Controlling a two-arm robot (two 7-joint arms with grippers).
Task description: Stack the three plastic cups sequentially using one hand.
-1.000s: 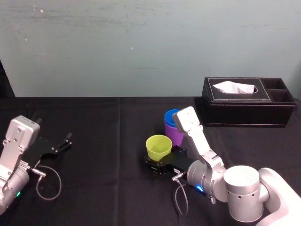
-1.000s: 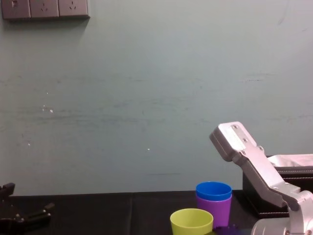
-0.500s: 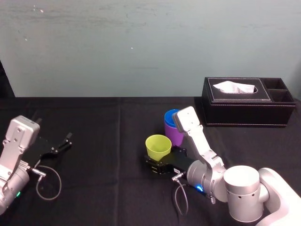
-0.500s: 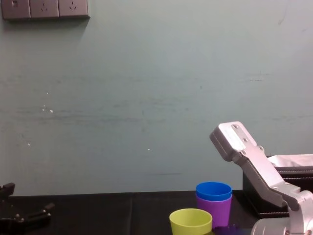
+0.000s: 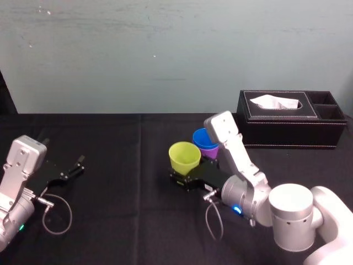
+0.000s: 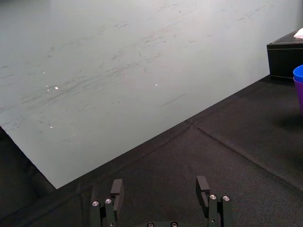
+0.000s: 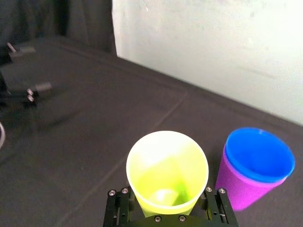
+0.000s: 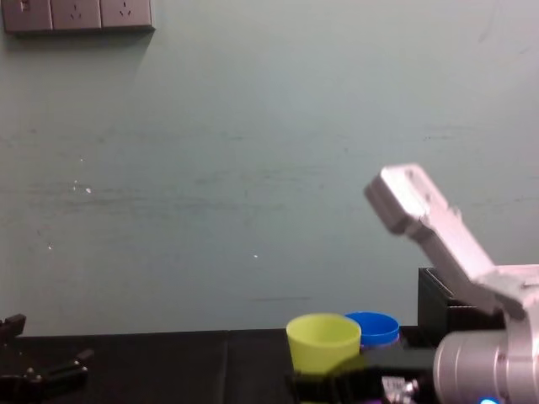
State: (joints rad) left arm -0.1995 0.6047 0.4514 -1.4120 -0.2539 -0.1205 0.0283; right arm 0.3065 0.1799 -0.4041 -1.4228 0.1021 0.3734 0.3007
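Observation:
My right gripper (image 5: 185, 178) is shut on the yellow-green cup (image 5: 185, 157), its fingers (image 7: 117, 204) pressing the cup's lower sides (image 7: 166, 172). The cup hangs upright above the black table, just left of the other two. The blue cup (image 5: 203, 136) sits nested inside the purple cup (image 5: 209, 150), which stands on the table; in the right wrist view the blue cup (image 7: 258, 153) and purple cup (image 7: 241, 189) are close beside the held one. From the chest, the yellow-green cup (image 8: 322, 341) rises level with the blue rim (image 8: 375, 326). My left gripper (image 6: 159, 189) rests open at the far left.
A black tissue box (image 5: 292, 118) stands at the back right of the table, behind the cups. A grey cable (image 5: 55, 212) loops by the left arm. The black cloth between the two arms is bare.
My right gripper has raised the yellow-green cup off the table and carried it slightly back, so its rim now stands level with the blue cup. The left arm has not moved.

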